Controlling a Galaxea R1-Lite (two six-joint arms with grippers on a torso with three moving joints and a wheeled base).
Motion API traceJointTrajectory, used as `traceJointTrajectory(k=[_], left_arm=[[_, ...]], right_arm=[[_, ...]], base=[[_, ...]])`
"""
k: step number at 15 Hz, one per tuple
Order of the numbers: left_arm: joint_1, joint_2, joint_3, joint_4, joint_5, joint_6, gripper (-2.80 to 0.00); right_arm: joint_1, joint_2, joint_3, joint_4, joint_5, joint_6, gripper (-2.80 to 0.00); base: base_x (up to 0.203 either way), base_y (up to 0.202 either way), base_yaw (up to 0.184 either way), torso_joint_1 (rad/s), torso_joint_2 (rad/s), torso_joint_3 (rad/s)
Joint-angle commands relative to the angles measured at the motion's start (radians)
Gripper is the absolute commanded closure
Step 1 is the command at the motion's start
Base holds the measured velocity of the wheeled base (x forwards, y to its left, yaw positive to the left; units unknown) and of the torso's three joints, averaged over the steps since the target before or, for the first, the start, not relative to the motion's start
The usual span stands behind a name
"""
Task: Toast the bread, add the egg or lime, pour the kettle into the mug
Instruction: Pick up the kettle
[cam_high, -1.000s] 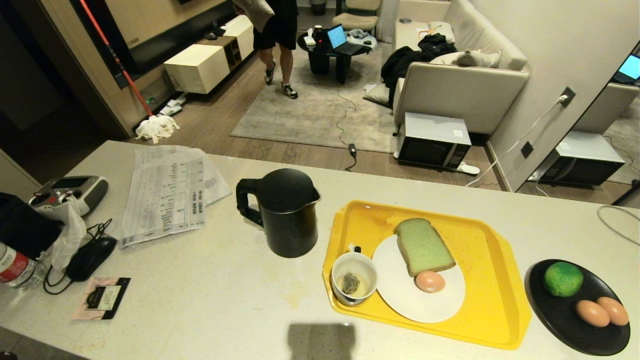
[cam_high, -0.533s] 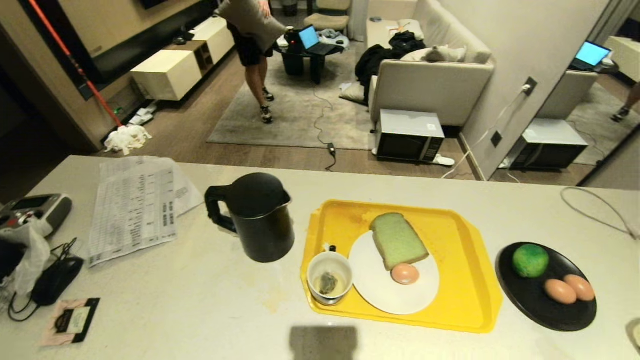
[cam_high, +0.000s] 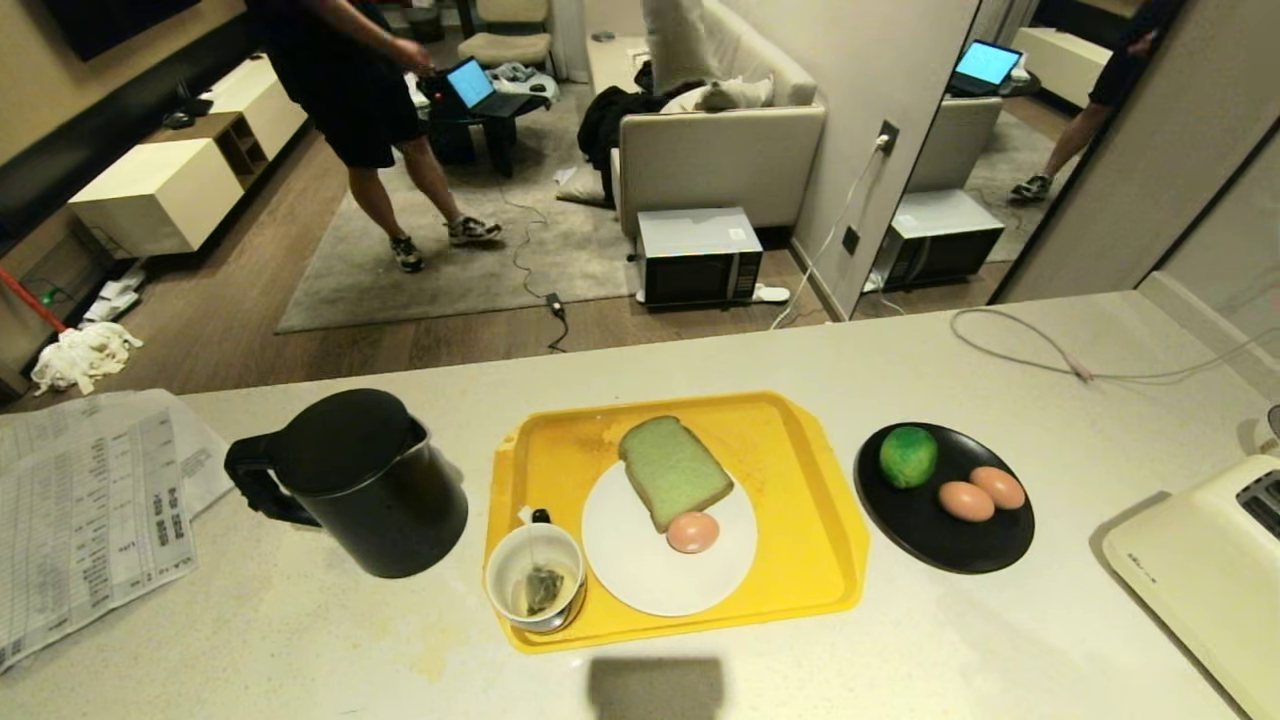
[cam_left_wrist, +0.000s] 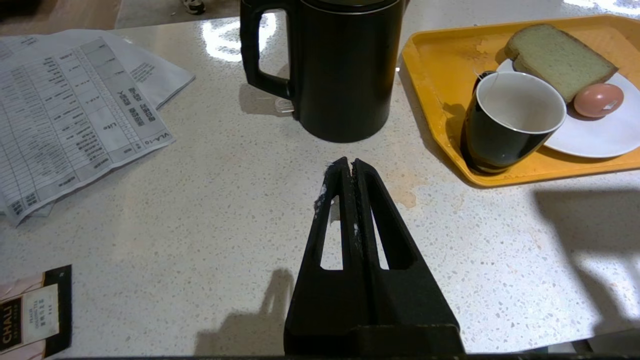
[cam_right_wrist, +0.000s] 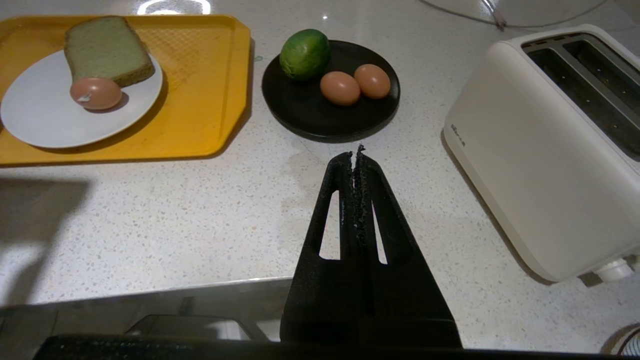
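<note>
I note the bread (cam_right_wrist: 106, 48) lies ahead-left of my right gripper (cam_right_wrist: 354, 156), toaster (cam_right_wrist: 545, 145) to its right; both grippers' fingers pressed together, empty.

Home kitchen counter (cam_high: 900, 640) with toaster (cam_high: 1200, 570) and kettle (cam_high: 370, 490), facing lounge with sofa (cam_high: 720, 150), rug (cam_high: 450, 270)
</note>
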Motion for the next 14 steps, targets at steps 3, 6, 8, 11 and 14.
traceJointTrajectory(k=[3,6,8,11,14], left_arm=[[0.000,-0.001,0.000,0.000,0.000,0.000,0.00],[0.000,-0.001,0.000,0.000,0.000,-0.002,0.00],[0.000,-0.001,0.000,-0.002,0.001,-0.003,0.00],[0.000,-0.001,0.000,-0.003,0.000,-0.003,0.00],[0.000,-0.001,0.000,-0.003,0.001,-0.002,0.00]], right_arm=[[0.000,0.001,0.002,0.000,0.000,0.000,0.00],[-0.001,0.001,0.002,0.000,0.000,0.000,0.00],[-0.001,0.001,0.002,0.000,0.000,0.000,0.00],[0.000,0.001,0.002,0.000,0.000,0.000,0.00],[0.000,0.001,0.002,0.000,0.000,0.000,0.00]], base=[[0.000,0.000,0.000,0.000,0.00,0.000],[0.000,0.000,0.000,0.000,0.00,0.000],[0.000,0.000,0.000,0.000,0.00,0.000],[0.000,0.000,0.000,0.000,0.00,0.000],[0.000,0.000,0.000,0.000,0.00,0.000]])
